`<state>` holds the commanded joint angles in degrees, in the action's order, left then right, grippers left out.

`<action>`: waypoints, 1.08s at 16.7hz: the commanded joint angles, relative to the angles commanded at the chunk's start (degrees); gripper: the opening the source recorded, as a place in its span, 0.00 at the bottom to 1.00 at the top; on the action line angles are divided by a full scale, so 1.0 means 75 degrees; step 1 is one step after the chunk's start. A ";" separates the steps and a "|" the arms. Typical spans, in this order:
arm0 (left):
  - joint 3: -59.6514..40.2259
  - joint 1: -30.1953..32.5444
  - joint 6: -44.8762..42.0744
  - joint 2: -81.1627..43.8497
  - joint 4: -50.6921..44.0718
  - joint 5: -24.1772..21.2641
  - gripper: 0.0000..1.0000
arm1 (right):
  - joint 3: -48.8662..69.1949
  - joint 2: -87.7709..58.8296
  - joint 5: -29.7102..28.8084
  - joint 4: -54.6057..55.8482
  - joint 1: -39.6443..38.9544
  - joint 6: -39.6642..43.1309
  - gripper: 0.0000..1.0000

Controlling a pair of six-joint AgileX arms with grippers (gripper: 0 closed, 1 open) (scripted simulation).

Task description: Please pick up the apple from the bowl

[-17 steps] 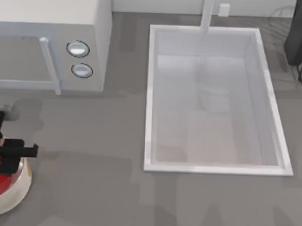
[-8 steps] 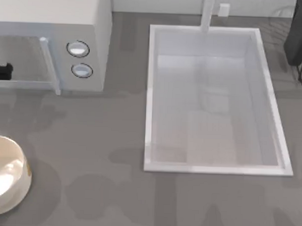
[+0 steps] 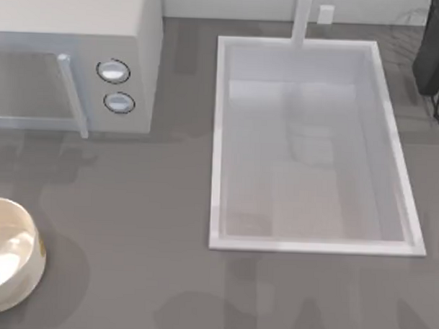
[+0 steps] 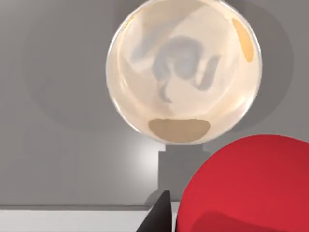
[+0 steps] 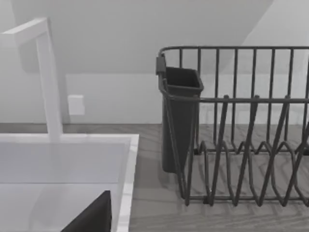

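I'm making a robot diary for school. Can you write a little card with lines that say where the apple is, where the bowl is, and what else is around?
apple: red, right in front of the left wrist camera, above the bowl and out of it
bowl: cream with tan blotches, nothing in it, at the table's left edge
left hand: holding the apple
sink: white, right of the bowl
microwave: behind the bowl
dish rack: dark wire, beside the sink

Apple (image 4: 246,186): plain bright red, no marking. Bowl (image 3: 17,269): glossy cream-white, pale inside with grey reflections, tan-brown blotches on outer wall. Table (image 3: 131,226): mid grey, mottled with darker shadow patches. Sink (image 3: 220,136): white rim, pale grey basin. Microwave (image 3: 147,54): light grey, two silver-blue dials. Rack (image 5: 241,145): dark grey wire, with dark cup (image 5: 179,116). Faucet (image 5: 48,82): white.
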<state>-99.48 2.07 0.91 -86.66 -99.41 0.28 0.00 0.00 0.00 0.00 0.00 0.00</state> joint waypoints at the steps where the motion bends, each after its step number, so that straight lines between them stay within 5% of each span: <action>1: 0.0000 0.0000 0.0000 0.0000 0.0000 0.0000 0.00 | 0.0000 0.0000 0.0000 0.0000 0.0000 0.0000 1.00; 7: 0.0103 0.0508 0.0520 -0.0380 0.0330 -0.0001 0.00 | 0.0000 0.0000 0.0000 0.0000 0.0000 0.0000 1.00; 14: 0.0825 0.3690 0.3670 -0.1735 0.2125 -0.0030 0.00 | 0.0000 0.0000 0.0000 0.0000 0.0000 0.0000 1.00; 18: 0.1148 0.4465 0.4441 -0.2087 0.2780 -0.0040 0.00 | 0.0000 0.0000 0.0000 0.0000 0.0000 0.0000 1.00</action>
<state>-90.87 35.56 34.22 -102.32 -78.55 -0.02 0.00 0.00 0.00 0.00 0.00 0.00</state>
